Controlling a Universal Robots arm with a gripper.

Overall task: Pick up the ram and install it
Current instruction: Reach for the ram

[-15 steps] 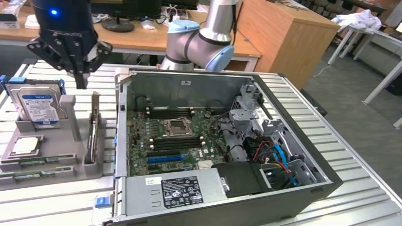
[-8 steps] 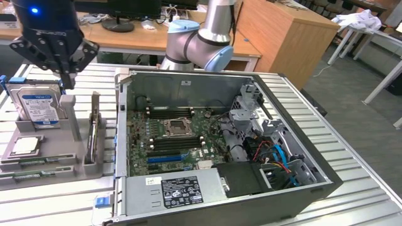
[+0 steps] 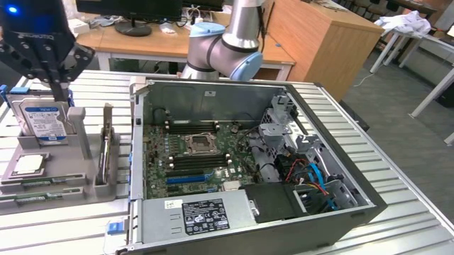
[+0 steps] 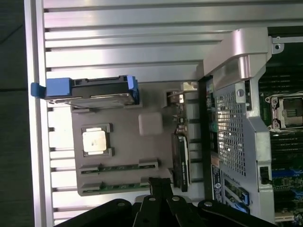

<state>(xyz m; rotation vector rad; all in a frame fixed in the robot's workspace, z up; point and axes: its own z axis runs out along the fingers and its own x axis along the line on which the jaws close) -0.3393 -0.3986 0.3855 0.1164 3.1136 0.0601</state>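
Two rams lie side by side in slots of a grey holder (image 3: pixel 80 186): one ram (image 3: pixel 34 183) (image 4: pixel 118 166) and a second ram (image 3: pixel 30 198) (image 4: pixel 113 185) beside it, each a narrow green stick. My black gripper (image 3: pixel 62 90) (image 4: pixel 160 182) hangs well above the holder, over its middle. Its fingers are drawn together with nothing between them. In the wrist view the fingertips sit just off the end of the second ram, still high above it. The open computer case (image 3: pixel 212 85) shows the motherboard (image 3: pixel 199 154) with dark memory slots beside the processor socket.
The holder also carries an upright silver-and-blue hard drive (image 3: pixel 44 119) (image 4: pixel 94 92), a processor chip (image 3: pixel 28 164) (image 4: pixel 94 141) and a larger card with a metal bracket (image 3: pixel 106 143) (image 4: pixel 180 161). A power supply (image 3: pixel 202 215) fills the case's near end. The arm's base (image 3: pixel 227 48) stands behind the case.
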